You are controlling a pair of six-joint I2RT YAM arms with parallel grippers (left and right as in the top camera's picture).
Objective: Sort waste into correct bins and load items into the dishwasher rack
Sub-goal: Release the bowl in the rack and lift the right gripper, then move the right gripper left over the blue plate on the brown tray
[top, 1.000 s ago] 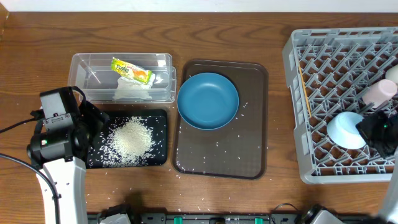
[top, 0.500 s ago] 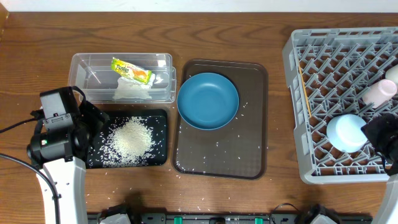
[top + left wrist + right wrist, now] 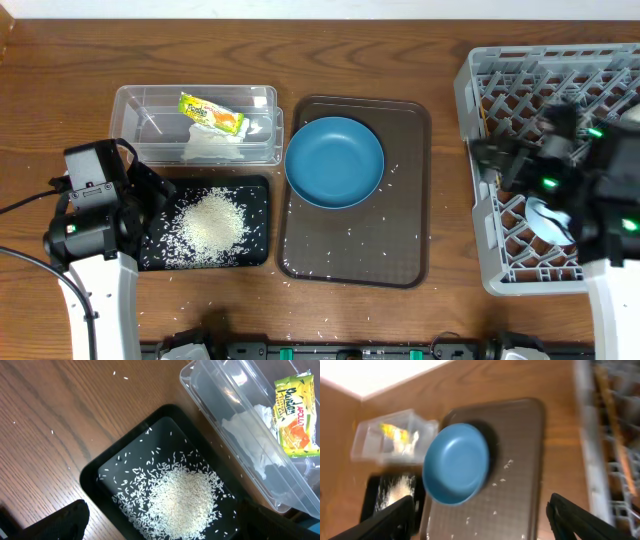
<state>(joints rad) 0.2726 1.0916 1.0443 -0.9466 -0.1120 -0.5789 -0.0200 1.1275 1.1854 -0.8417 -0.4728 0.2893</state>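
white bowl (image 3: 541,216) half hidden, rack (image 3: 520,276) cut off

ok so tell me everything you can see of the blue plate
The round blue plate is shallow, with a smooth surface and a low raised rim; it looks like plastic or glazed ceramic. It lies flat, right way up and apparently empty, in the upper left part of the flat brown tray, its left edge reaching the tray's rim near the clear plastic tub. Loose white rice grains lie on the tray beside it.
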